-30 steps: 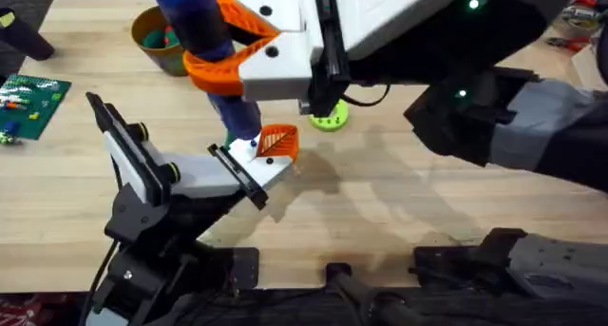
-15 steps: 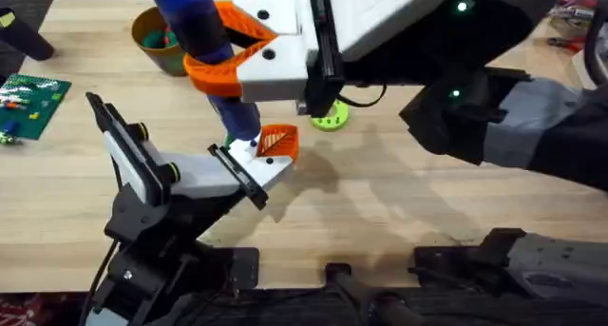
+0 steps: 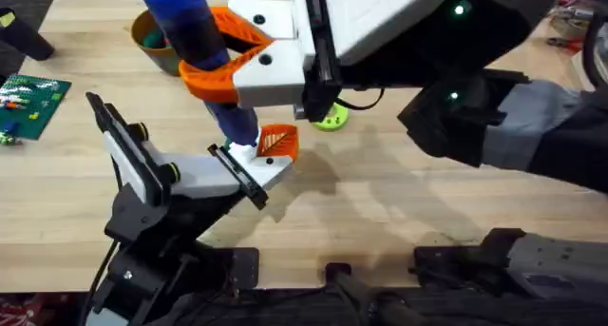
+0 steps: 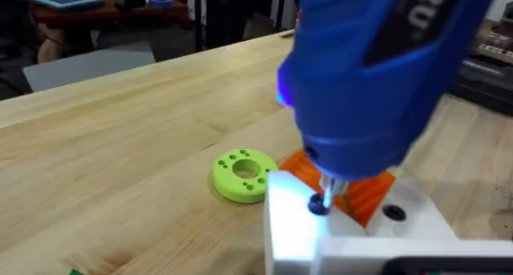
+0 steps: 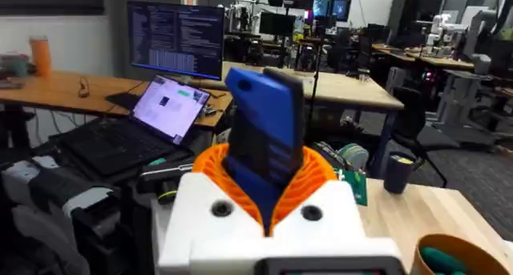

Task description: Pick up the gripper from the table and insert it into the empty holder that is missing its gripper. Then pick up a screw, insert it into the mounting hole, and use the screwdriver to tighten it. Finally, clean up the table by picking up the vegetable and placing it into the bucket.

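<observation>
My right gripper [image 3: 207,62], with orange curved jaws on white blocks, is shut on the blue screwdriver [image 3: 195,31] and holds it steeply tilted. The same grip shows in the right wrist view [image 5: 264,175], around the screwdriver [image 5: 264,123]. The driver's bit [image 4: 329,191] rests on a small dark screw [image 4: 318,204] in the white holder [image 3: 228,174] at the end of my left arm. The orange ribbed gripper [image 3: 278,142] sits in that holder [image 4: 296,227]. At the table's far left stands the ochre bucket [image 3: 150,27]. The vegetable is mostly out of view, a bit of its green showing on the table beside the screwdriver's lower end.
A lime-green disc [image 3: 330,118] with holes lies on the table [image 3: 399,202] just beyond the holder. A green board [image 3: 30,103] with small parts lies at the left edge. My right arm's dark body hangs over the right half.
The right gripper and the screwdriver's top have shifted slightly left; the tip stays on the holder. The left arm has not moved.
</observation>
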